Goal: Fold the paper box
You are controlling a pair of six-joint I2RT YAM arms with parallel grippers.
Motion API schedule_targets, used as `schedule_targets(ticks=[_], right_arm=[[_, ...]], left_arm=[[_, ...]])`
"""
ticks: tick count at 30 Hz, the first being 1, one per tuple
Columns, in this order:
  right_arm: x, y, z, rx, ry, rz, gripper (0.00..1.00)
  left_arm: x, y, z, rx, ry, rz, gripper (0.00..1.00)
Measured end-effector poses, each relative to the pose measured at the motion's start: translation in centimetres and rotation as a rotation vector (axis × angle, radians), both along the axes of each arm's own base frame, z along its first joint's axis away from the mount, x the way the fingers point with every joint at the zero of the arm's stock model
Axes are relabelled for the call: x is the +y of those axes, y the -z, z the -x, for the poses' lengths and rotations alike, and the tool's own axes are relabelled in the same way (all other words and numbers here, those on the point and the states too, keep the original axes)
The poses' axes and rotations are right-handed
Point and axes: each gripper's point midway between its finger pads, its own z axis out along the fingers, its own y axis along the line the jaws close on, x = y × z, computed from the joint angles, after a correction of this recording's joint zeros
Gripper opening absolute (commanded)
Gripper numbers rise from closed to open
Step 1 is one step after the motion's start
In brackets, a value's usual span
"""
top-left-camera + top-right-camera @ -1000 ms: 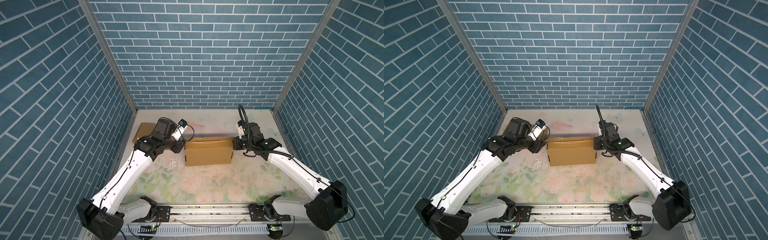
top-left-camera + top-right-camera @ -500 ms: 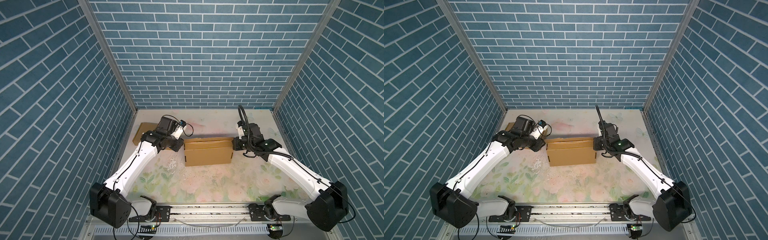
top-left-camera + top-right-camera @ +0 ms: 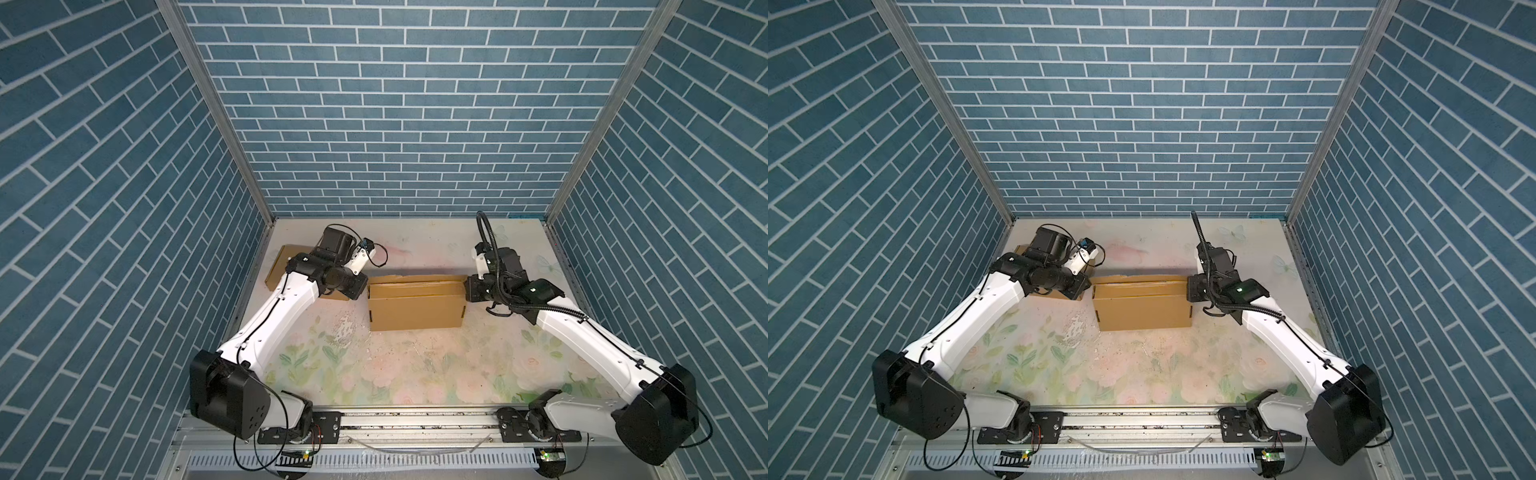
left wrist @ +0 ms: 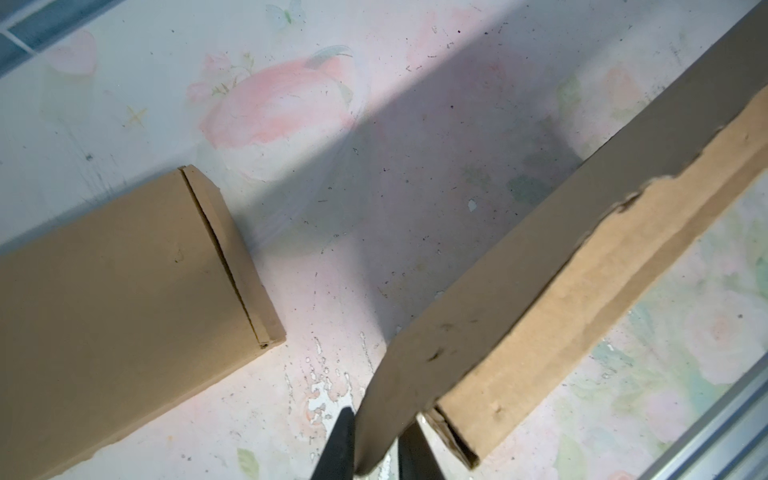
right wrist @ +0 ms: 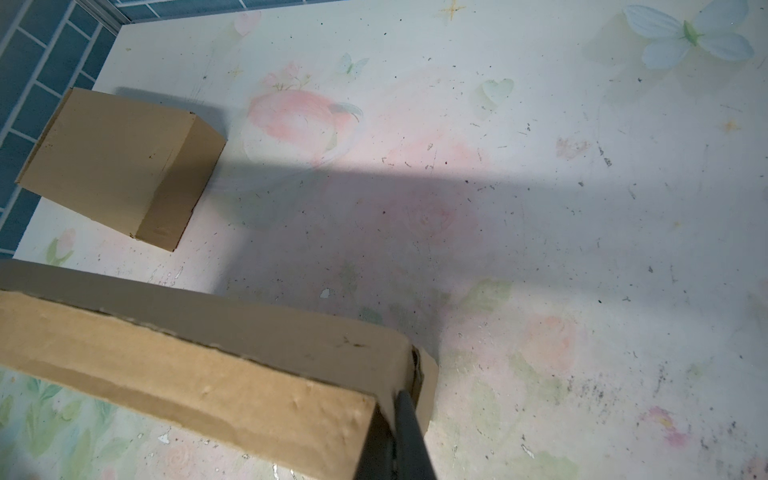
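Grip change: left gripper (image 4: pixel 378 415) has just closed from wide onto the end flap (image 4: pixel 415 365) of the brown cardboard box (image 3: pixel 415 309), mid-way across the floral table (image 3: pixel 415 374). Right gripper (image 5: pixel 395 415) stays pinched shut on the opposite end. With both ends held, folding looks ready to begin.

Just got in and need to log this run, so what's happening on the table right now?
Two robot arms are working on one paper box in the middle of the table. The left gripper pinches a flap at the box's left end, and the right gripper is shut on the cardboard at its right end. A second cardboard box sits untouched near the back left corner.
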Motion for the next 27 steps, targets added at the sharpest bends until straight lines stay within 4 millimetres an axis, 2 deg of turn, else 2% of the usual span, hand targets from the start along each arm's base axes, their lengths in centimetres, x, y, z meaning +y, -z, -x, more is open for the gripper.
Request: schedule_targets(ticks=[10,27], right_arm=[[-0.2,0.1,0.4,-0.018,0.026,0.004,0.0],[-0.5,0.4,0.3,-0.056,0.085,0.034,0.0]], left_arm=[[-0.9,-0.5,0.3,0.073,-0.017,0.062,0.05],[-1.9,-1.3,0.5,0.207,-0.101,0.203,0.02]])
